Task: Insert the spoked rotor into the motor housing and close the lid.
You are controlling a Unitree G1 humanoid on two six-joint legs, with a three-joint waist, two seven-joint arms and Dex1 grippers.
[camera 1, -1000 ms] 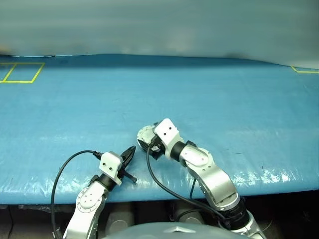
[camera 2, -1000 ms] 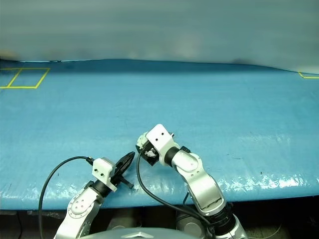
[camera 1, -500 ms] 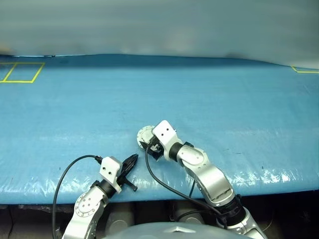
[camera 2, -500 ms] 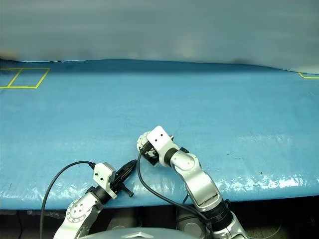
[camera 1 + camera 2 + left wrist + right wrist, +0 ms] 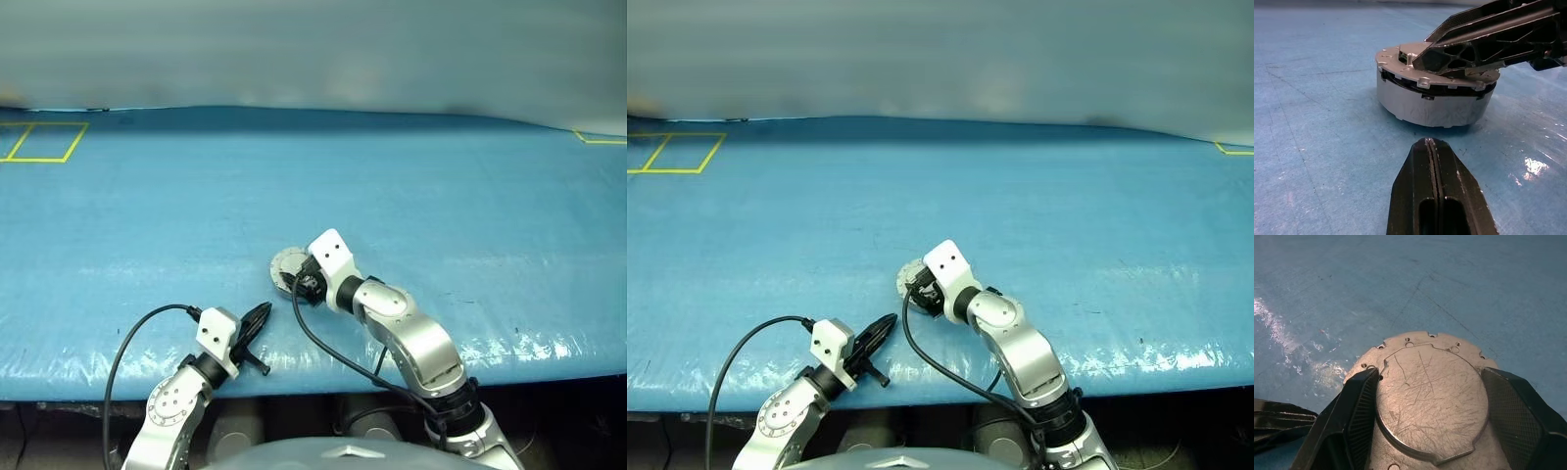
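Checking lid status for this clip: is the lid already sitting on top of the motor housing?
Yes, the lid rests on the motor housing.

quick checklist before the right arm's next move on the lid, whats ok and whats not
1. Lid on top of motor housing: ok, plain grey face up.
2. Lid fully seated: cannot tell; a dark gap shows under its rim in the left wrist view.
3. Right gripper straddling the lid, a finger on each side: ok.
4. Right gripper actually clamping the lid: cannot tell.
5. Left gripper shut and apart from the housing: ok.
6. Spoked rotor inside: cannot tell, the lid covers it.
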